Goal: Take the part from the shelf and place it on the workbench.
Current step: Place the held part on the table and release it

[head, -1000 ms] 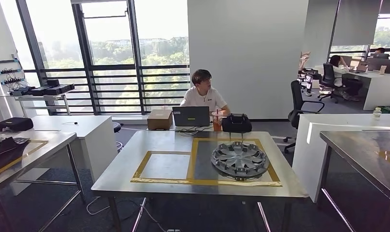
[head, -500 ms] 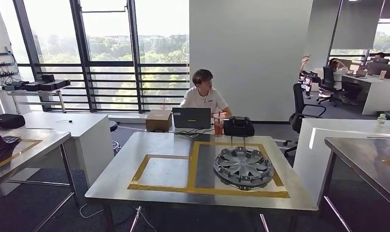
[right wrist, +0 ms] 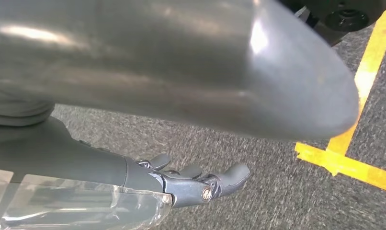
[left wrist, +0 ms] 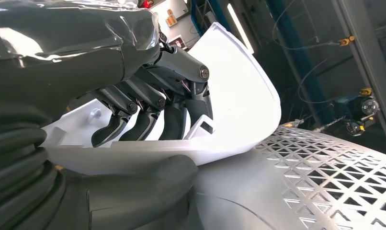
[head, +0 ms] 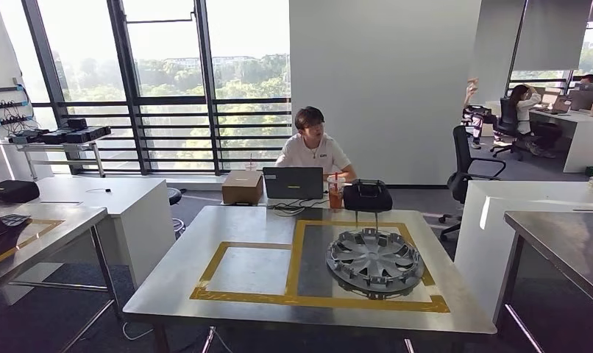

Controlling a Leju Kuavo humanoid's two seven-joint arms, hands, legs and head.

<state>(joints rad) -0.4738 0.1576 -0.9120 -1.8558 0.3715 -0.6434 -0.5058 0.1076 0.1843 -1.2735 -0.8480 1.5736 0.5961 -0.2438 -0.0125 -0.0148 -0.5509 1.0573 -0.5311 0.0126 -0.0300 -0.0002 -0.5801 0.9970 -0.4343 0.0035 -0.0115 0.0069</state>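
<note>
1. One white moulded plastic part (left wrist: 234, 91) is held in the left hand (left wrist: 148, 96): the dark fingers (left wrist: 174, 117) are curled over its inner face, and the thick grey thumb (left wrist: 148, 184) presses from the opposite side, beneath its edge.
2. The part is a curved shell. Its long axis runs away from the wrist, and its rounded end points outward past the fingertips, over a silver perforated metal panel (left wrist: 334, 167) with triangular holes.
3. One right hand (right wrist: 196, 182) hangs above grey carpet (right wrist: 258, 191); its dark fingers (right wrist: 232, 175) lie extended and loosely side by side, holding nothing. One yellow tape line (right wrist: 349, 163) with a branch crosses the floor beside it.
4. One steel workbench (head: 205, 232) stands ahead, marked with two adjoining yellow-taped rectangles (head: 293, 257).
5. One silver spoked wheel cover (head: 374, 261) lies flat in the right-hand rectangle.
6. At the far edge of the workbench stand one dark laptop (head: 292, 182), one cardboard box (head: 243, 187), one cup with an orange drink (head: 335, 193) and one black headrest (head: 366, 196).
7. One person in a white shirt (head: 313, 151) sits behind the laptop.
8. Two further steel tables flank the workbench, one on the left (head: 51, 235) and one on the right (head: 566, 243).
</note>
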